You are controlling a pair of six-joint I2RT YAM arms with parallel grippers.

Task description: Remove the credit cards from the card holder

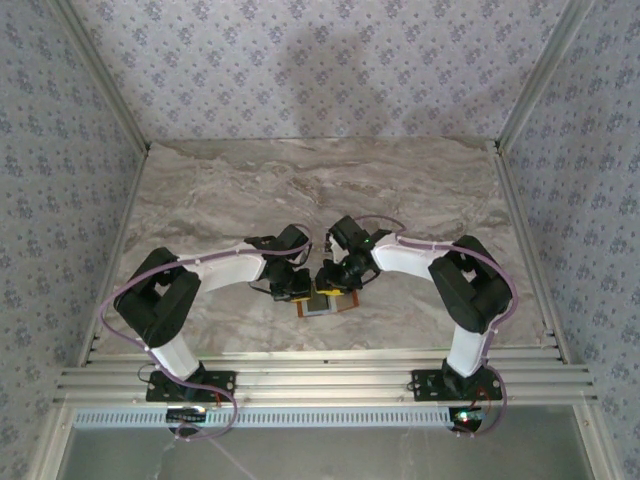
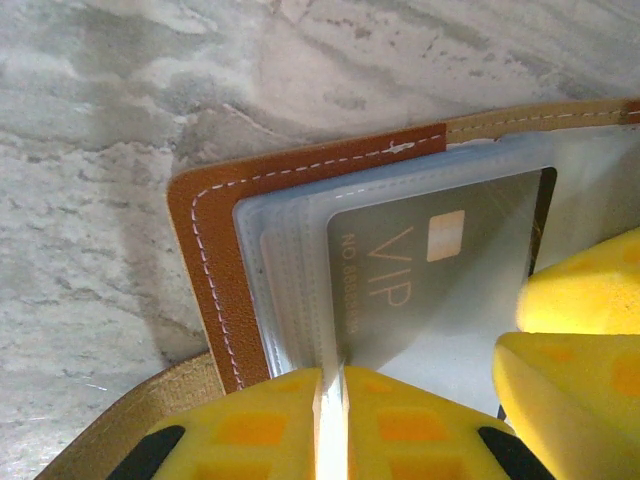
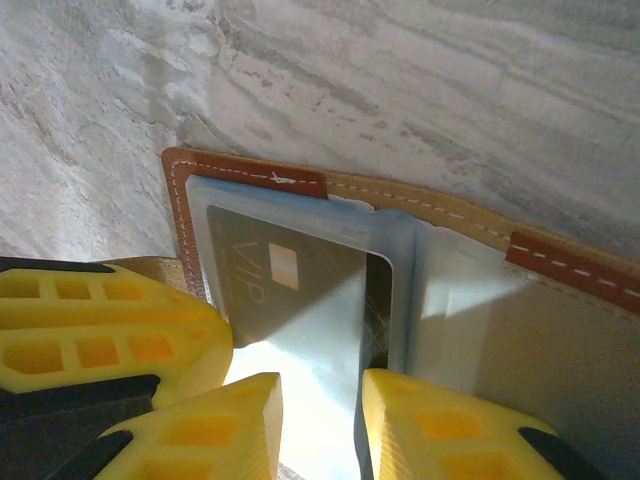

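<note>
From above, the card holder [image 1: 325, 303] is largely covered by the 2 wrists that meet over it. Only a small brown and grey patch is seen, lying open on the marble table [image 1: 300, 180], close to the near edge and midway between the 2 bases. The fingertips are too small there to be read.

In the left wrist view, the left gripper [image 2: 330, 385] is seen clenched on a thin pale leaf of the holder's clear sleeves, with the 2 yellow pads all but meeting. Their lower parts are cut off by the frame. 1 credit card [image 2: 400, 270], dark olive with a chip and the letters VIP, is seen lodged in a sleeve. Its right end is hidden behind the fingers [image 2: 585, 290] of the right arm. Several hazy sleeve edges are stacked beside it, and it cannot be told whether more cards are held in them.

In the right wrist view, the right gripper [image 3: 320, 400] is seen with its jaws apart and a glossy sleeve leaf running down between them. That leaf is washed out by glare, and it cannot be told whether the pads bear on it.

Bare marble is left beyond the holder and to both sides, well apart from the papered walls. On the near side the holder is hemmed in by the 2 arms and the metal rails at the table's edge.
</note>
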